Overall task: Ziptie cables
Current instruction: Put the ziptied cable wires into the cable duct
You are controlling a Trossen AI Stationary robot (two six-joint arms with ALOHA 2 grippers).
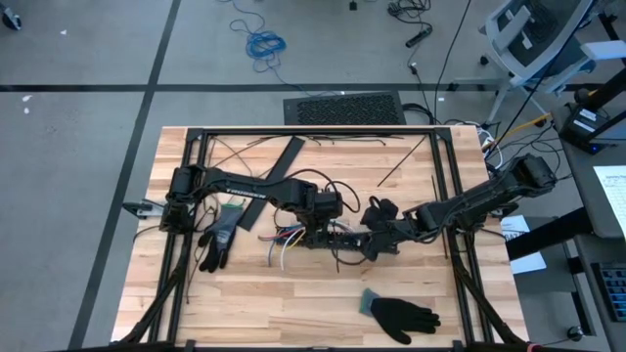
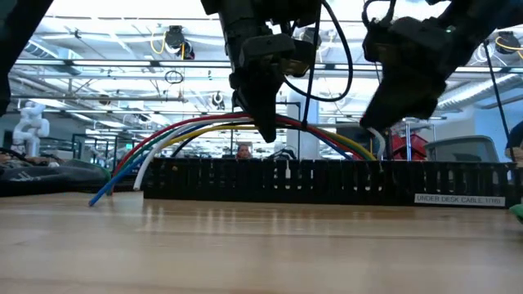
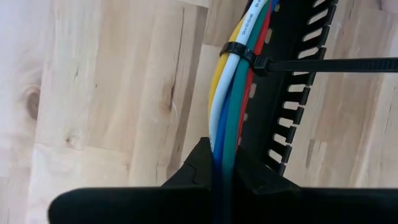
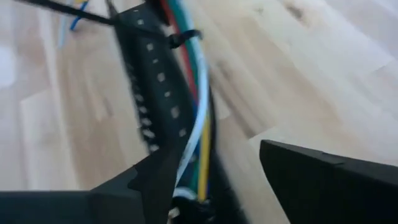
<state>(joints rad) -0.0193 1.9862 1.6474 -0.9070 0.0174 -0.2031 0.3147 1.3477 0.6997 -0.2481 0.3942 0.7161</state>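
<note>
The cables (image 2: 188, 135) are a bundle of white, blue, green, yellow and red wires. They arch over a long black slotted strip (image 2: 327, 184) that lies on the table. A black ziptie (image 3: 239, 53) circles the bundle, and its tail (image 3: 323, 64) sticks out sideways. My left gripper (image 3: 224, 165) is shut on the bundle at the top of the arch (image 2: 265, 122). My right gripper (image 4: 217, 155) is open at the bundle's right end (image 2: 384, 122). The wires (image 4: 196, 137) run close by one of its fingers (image 4: 155, 180); whether they touch, I cannot tell. My left gripper pinches the cable bundle (image 3: 224, 134) between its two fingers, a short way from the ziptie. It comes from above, pointing down, with the fingers across the wires. The bundle is raised in an arch over the slotted strip, and its free left ends (image 2: 106, 192) lie on the table.
A black glove (image 1: 217, 240) lies left of the cables and another (image 1: 401, 315) near the near edge. A flat black strip (image 1: 279, 166) and loose thin black strands (image 1: 391, 166) lie toward the far side. Black frame rails (image 1: 450, 196) border the table.
</note>
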